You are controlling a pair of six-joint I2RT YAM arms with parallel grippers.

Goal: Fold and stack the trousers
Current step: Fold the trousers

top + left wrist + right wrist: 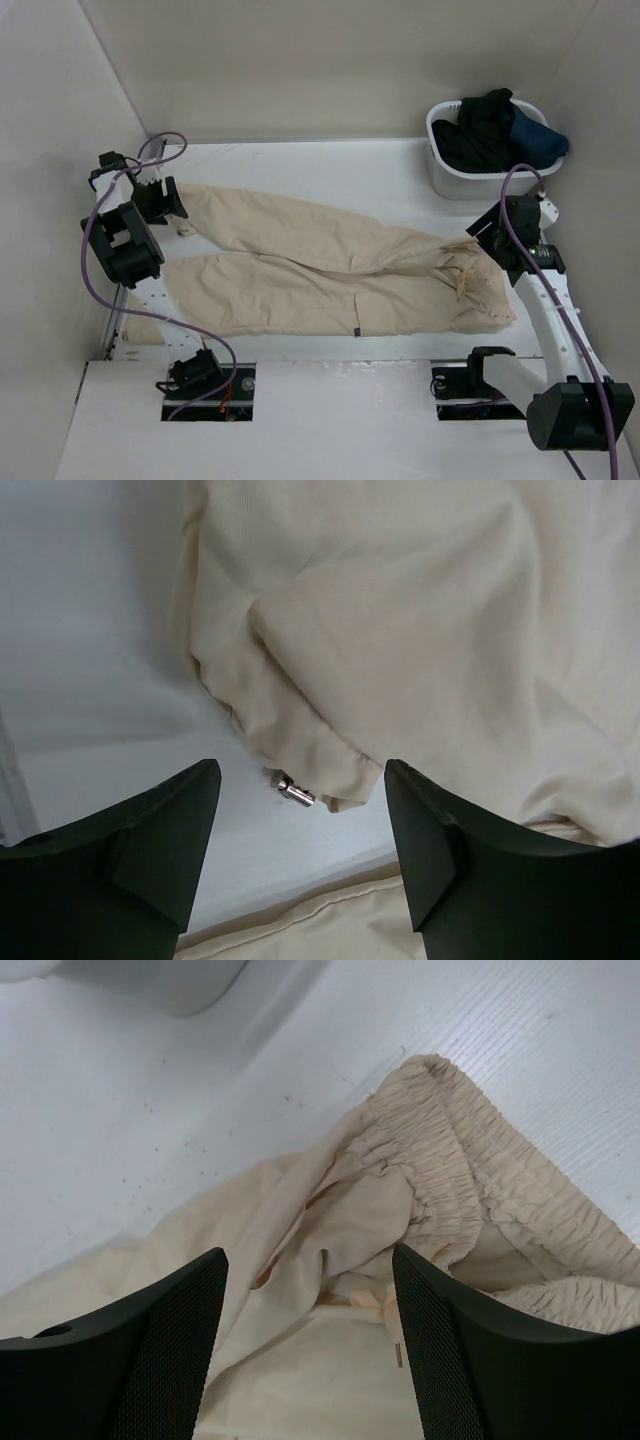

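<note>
Left gripper [300,772] spread over trousers [450,630] cuff; right gripper [308,1255] over waistband [490,1170].

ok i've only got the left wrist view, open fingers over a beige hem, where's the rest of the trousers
observer: the trousers lie spread flat across the table, legs pointing left, waistband at the right.
operator: and the right arm
observer: the right gripper is open, just above the elastic waistband.
operator: anything else out there
observer: a white basket in the far right corner, with dark clothes in it.
</note>
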